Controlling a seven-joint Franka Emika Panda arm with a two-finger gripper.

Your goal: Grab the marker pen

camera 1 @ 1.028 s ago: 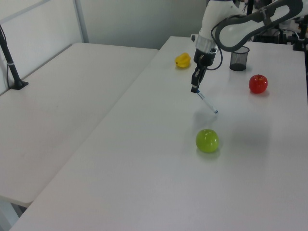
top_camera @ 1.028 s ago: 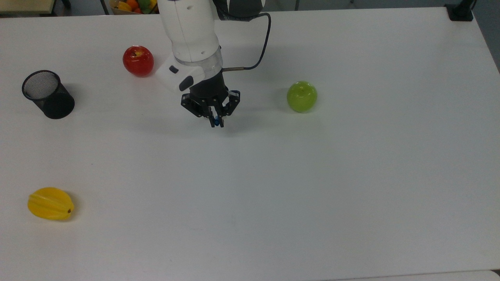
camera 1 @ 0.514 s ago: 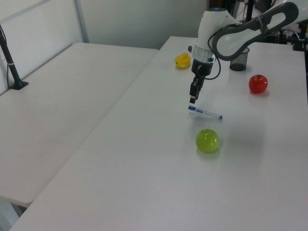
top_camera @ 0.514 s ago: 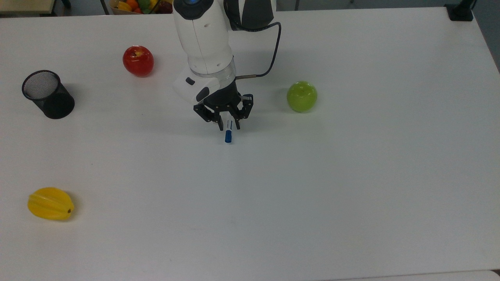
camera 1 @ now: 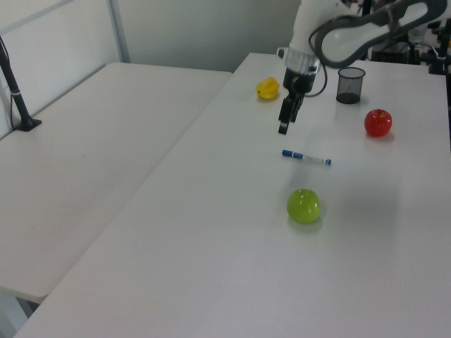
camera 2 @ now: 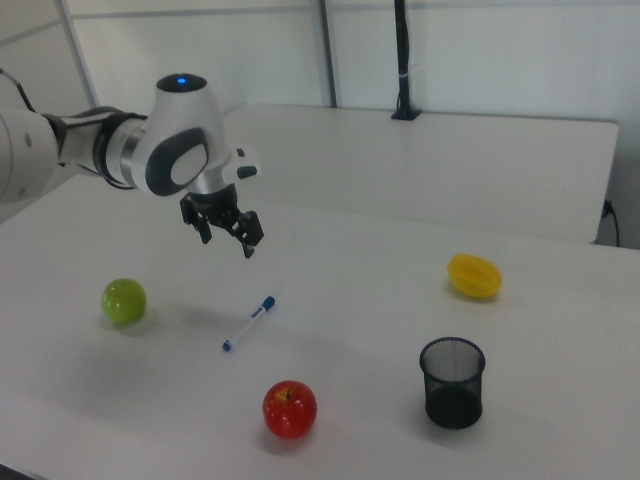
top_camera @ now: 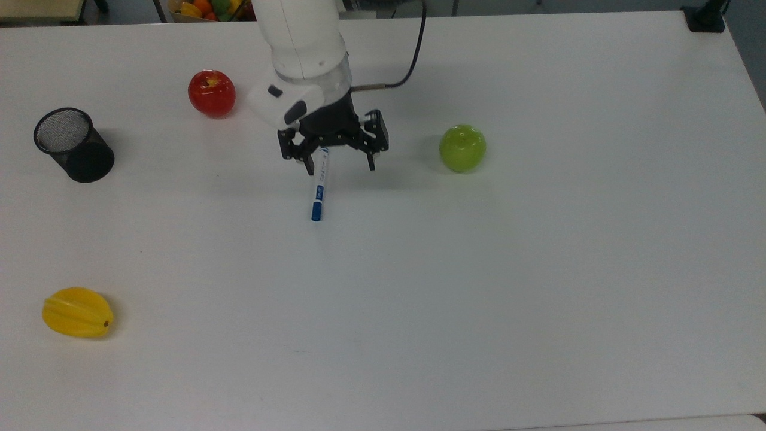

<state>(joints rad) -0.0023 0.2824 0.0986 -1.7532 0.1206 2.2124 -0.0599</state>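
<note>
The marker pen lies flat on the white table, its blue cap toward the top view's bottom edge. Its tail end runs under my gripper, which hangs above it, open, with nothing between its fingers. In the left view the marker pen rests on the table below and to the right of the raised gripper. In the right view the marker pen sits well beneath the gripper, apart from it.
A red apple and a black mesh cup stand toward the top view's left. A green apple is to the right of the gripper. A yellow fruit lies at the lower left.
A few seconds ago my gripper was shut on the marker pen, holding it tilted. It has since opened and risen, and the pen now lies flat on the table.
</note>
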